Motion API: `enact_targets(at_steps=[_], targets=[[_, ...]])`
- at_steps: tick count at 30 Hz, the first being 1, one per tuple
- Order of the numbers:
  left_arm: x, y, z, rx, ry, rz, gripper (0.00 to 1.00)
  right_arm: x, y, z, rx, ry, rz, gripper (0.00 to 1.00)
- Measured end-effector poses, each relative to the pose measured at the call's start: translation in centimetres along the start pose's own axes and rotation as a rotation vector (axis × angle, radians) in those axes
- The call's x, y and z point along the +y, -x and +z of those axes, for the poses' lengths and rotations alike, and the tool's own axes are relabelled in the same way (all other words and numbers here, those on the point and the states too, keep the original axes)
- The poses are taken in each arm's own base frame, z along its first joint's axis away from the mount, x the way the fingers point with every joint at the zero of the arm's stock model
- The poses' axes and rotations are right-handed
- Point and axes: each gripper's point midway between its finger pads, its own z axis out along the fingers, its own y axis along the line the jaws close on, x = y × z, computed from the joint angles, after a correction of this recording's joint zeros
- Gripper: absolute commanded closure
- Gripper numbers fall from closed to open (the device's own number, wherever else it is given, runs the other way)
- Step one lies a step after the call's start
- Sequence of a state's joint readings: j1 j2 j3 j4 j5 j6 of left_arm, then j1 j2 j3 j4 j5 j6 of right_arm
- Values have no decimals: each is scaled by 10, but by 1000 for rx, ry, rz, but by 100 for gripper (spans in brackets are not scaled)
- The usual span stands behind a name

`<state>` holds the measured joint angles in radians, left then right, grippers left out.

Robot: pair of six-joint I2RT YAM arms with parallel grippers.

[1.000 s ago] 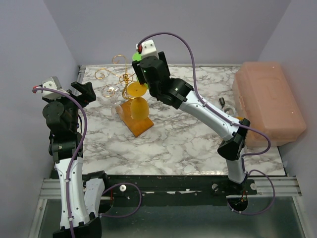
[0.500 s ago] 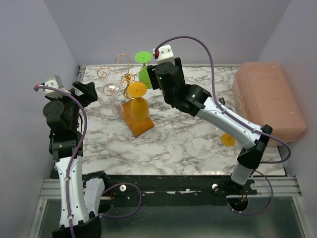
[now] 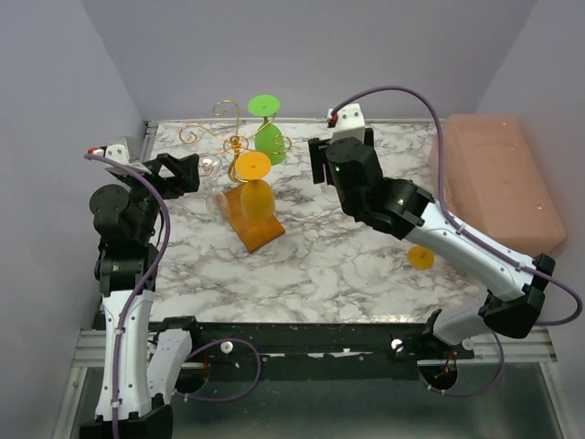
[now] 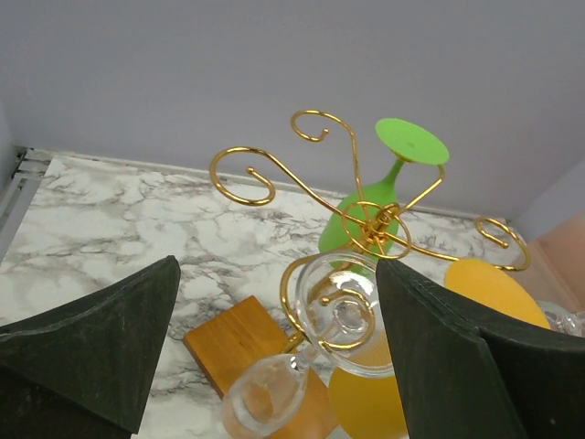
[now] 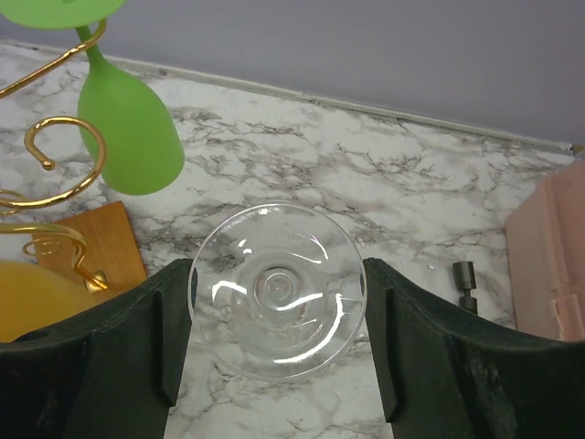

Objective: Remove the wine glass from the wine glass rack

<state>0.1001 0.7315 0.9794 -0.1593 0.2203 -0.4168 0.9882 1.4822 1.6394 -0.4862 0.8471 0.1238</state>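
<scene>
Pinched in the right gripper point(image 5: 277, 329), apparently by the rim of its foot: a clear round-footed wine glass point(image 5: 274, 274), off and near the gold wire scroll-armed rack point(image 4: 370, 219). Nothing in the wide-open left gripper point(image 3: 186, 172). Could slip, or clip the green hanging goblet point(image 5: 128, 128) if swung leftward.

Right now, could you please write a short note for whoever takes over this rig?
Right fingers shut on a clear wine glass, held away from the wine glass rack.
Left fingers open, short of a second clear glass hanging on the rack.
A green glass and an orange glass hang there too.
Done: one glass off. Left: set it down, then the hanging ones if wanted.
</scene>
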Motion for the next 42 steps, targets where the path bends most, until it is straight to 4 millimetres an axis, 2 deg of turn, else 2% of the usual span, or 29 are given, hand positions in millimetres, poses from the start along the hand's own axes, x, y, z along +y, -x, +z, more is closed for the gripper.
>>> enact_targets(at_steps=[4,6,13,19,25,33,42], targets=[[-24,-6,-1,29,-81,35,9,-15,-9,-14,1,5,47,29],[-43,-8,-4,51,-145,57,9,-20,-13,-21,2,14,76,29],[-92,10,-22,58,-299,110,9,-28,-25,-41,7,76,191,29],[-122,16,-46,85,-441,106,8,-35,-18,-61,-15,142,297,30],[-160,5,-76,172,-664,39,8,-38,-12,-80,-30,216,384,31],[-190,-6,-110,260,-854,-138,7,-38,3,-106,-77,344,517,32],[-207,-14,-127,297,-956,-296,7,-34,25,-122,-118,434,631,33]])
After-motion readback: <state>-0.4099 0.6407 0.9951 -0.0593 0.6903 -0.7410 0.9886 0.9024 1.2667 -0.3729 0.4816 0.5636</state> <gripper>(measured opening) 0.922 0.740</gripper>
